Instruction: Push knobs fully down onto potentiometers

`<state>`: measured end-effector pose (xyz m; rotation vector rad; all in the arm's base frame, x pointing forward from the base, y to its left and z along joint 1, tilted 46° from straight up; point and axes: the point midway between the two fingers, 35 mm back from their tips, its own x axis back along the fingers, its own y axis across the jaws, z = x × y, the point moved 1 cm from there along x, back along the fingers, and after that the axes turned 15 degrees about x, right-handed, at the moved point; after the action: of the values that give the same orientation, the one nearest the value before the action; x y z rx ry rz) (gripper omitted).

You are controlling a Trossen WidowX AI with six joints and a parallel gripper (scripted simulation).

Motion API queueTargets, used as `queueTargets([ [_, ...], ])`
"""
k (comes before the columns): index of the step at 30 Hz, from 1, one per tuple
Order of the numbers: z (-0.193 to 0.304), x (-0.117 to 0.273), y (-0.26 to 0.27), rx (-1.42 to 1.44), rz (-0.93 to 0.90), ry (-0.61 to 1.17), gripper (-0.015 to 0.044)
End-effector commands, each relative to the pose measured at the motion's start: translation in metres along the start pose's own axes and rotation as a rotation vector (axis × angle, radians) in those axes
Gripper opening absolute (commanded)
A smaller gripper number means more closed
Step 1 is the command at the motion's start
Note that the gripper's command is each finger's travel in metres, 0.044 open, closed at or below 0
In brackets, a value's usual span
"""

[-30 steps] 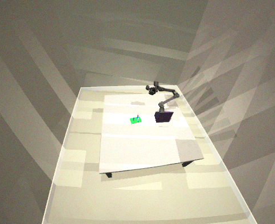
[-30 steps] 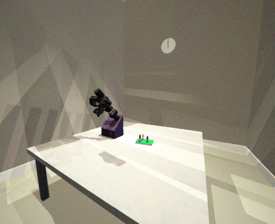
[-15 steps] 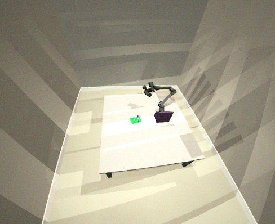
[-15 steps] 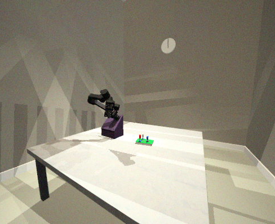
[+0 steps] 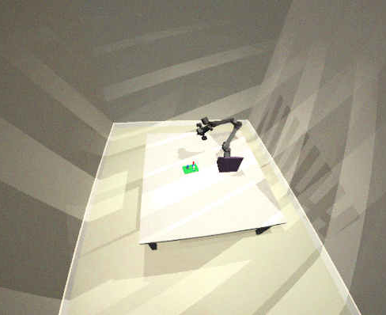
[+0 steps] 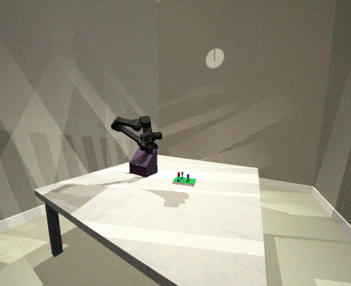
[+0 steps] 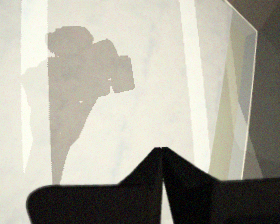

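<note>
The green circuit board [image 5: 186,172] [image 6: 192,182] stands on the table, small in the top and exterior views. On it stand a red knob [image 5: 193,163] [image 6: 178,174], a blue knob [image 5: 187,166] [image 6: 188,176] and a grey upright part [image 6: 182,173]. The red one looks raised on its shaft; how far each knob sits above its potentiometer is too small to tell. My gripper [image 7: 161,153] is shut with its tips together and nothing between them. It is high above the table, well away from the board, which is out of the wrist view.
The arm's purple base block [image 5: 229,165] [image 6: 137,169] stands on the table [image 5: 173,222] [image 6: 208,223] beside the board. The arm is folded up above the table. Its shadow [image 7: 78,85] falls on the table top in the wrist view, with the table edge at the right.
</note>
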<state>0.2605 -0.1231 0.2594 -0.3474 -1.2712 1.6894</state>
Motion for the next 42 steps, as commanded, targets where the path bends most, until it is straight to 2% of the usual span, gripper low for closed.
queueTargets([
  [1,-0.017,-0.006,0.005,-0.115,-0.038,-0.024,0.0],
  [21,-0.103,-0.031,0.045,-0.757,-0.273,0.013,0.0],
  [42,-0.178,-0.042,0.115,-1.398,-0.413,0.308,0.0],
])
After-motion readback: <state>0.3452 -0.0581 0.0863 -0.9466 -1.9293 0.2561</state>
